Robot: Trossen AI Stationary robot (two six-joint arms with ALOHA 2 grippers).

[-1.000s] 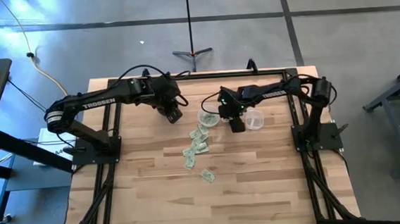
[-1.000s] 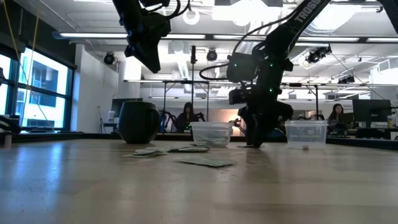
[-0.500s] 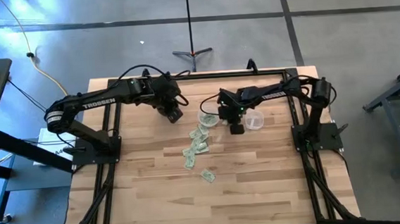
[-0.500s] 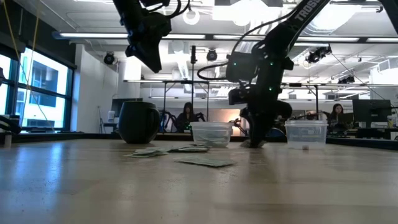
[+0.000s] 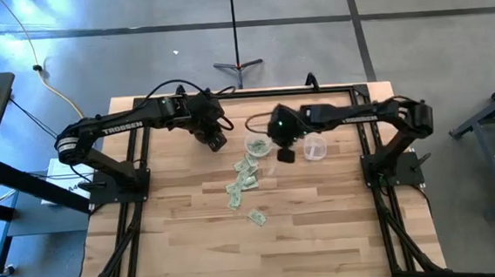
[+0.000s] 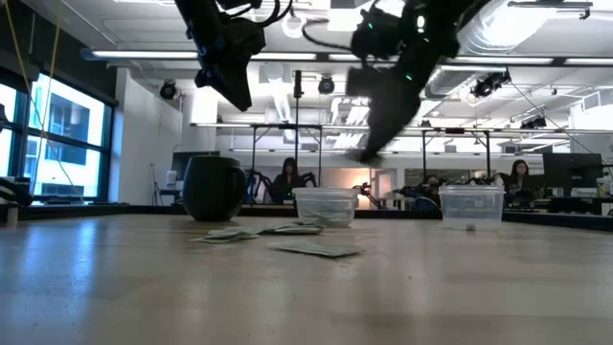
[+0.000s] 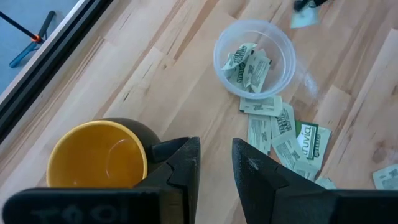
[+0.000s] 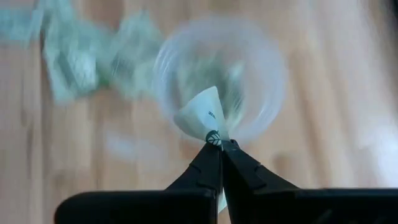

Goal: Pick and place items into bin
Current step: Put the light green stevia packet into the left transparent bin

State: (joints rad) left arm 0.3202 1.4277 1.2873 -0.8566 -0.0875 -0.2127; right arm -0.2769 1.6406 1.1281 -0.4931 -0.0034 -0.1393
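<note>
STEP: carry to bin (image 8: 221, 87) | RIGHT: gripper (image 8: 217, 142) pinches 1 slip (image 8: 200, 112) above it | LEFT: gripper (image 7: 214, 163) waits by mug (image 7: 96, 155), fingers slightly parted | NEXT: you lower and release.

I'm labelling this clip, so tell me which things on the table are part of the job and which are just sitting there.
Part of the job:
- slips, loose on the table
- slip pinched in the right gripper, above the bowl
- bowl, some slips already inside

Just sitting there:
- mug
- cup
- left gripper, raised near the mug, empty
</note>
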